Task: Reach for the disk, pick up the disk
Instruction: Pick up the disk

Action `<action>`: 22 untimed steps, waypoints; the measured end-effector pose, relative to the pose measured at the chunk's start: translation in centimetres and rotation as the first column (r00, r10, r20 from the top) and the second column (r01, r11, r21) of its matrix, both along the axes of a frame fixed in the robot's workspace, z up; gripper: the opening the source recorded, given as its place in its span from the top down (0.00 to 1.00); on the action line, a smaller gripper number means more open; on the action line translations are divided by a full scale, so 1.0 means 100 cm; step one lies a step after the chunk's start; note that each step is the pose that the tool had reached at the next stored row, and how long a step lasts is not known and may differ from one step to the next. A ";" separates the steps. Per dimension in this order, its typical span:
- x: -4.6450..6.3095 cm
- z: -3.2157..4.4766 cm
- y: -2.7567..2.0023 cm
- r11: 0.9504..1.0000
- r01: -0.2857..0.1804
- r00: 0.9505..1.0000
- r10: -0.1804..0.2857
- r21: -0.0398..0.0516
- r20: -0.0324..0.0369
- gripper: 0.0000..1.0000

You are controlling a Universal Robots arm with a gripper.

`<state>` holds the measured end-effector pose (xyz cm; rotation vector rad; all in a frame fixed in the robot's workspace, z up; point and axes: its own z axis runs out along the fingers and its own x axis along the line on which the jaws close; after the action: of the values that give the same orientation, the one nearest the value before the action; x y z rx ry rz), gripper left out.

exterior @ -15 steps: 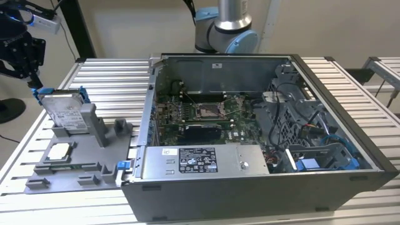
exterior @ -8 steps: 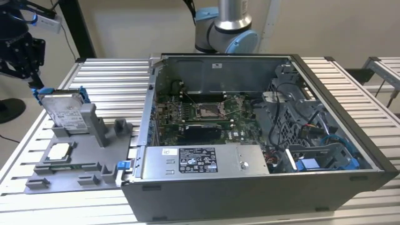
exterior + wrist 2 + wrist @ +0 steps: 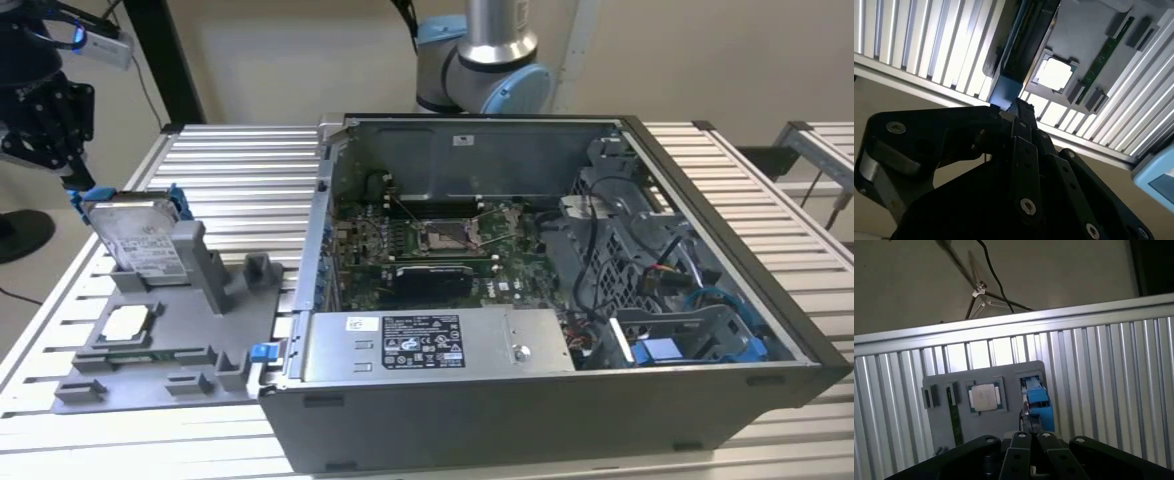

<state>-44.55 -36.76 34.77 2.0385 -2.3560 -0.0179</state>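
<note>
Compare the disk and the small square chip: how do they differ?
The disk stands on edge; the chip lies flat. The disk is clearly larger than the chip. The disk carries blue edging; the chip has none. Both sit in the grey holder.

**Soft room light, hard glare at the wrist**

In the exterior view we see even, diffuse light, with weak shadows pooling inside the open case [image 3: 801, 340]. In both wrist views the table slats [image 3: 914, 45] glare white, and the gripper [image 3: 1017, 106] reads as a near-black silhouette.
</note>
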 end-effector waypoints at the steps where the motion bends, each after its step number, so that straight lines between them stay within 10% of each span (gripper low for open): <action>1: 0.000 0.0000 0.0000 1.000 -0.001 1.000 0.001 0.000 0.000 1.00; 12: 0.012 -0.0005 0.0001 1.000 -0.007 1.000 0.007 0.000 0.000 1.00; 13: 0.012 -0.0005 0.0001 1.000 -0.008 1.000 0.008 0.000 0.000 0.00; 22: 0.012 -0.0006 0.0000 1.000 -0.013 1.000 0.013 0.000 0.000 0.00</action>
<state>-43.35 -36.76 34.71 2.0538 -2.3426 -0.0174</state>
